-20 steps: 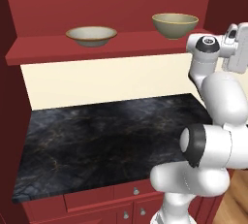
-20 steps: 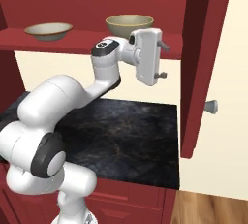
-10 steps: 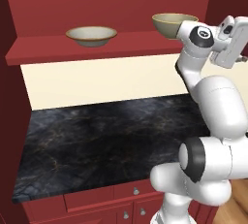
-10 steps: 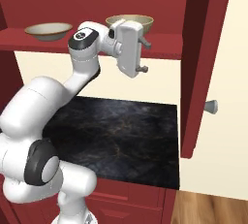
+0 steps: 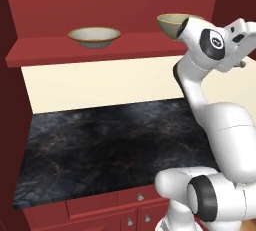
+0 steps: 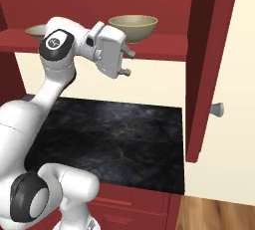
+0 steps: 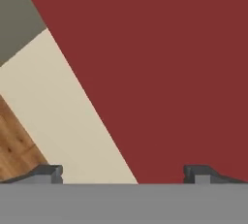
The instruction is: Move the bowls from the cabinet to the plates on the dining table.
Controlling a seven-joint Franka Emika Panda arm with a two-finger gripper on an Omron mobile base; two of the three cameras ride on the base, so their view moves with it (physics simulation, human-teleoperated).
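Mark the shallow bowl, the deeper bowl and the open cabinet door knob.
shallow cream bowl (image 5: 94,37), left base view, on its inside.
deeper olive-tan bowl (image 6: 133,27), right base view, on its outer wall below the rim.
cabinet door knob (image 6: 217,109), right base view, on the round silver head.

olive-tan bowl (image 6: 133,26) on cabinet shelf (image 6: 164,50), white hand (image 6: 110,50) just beside
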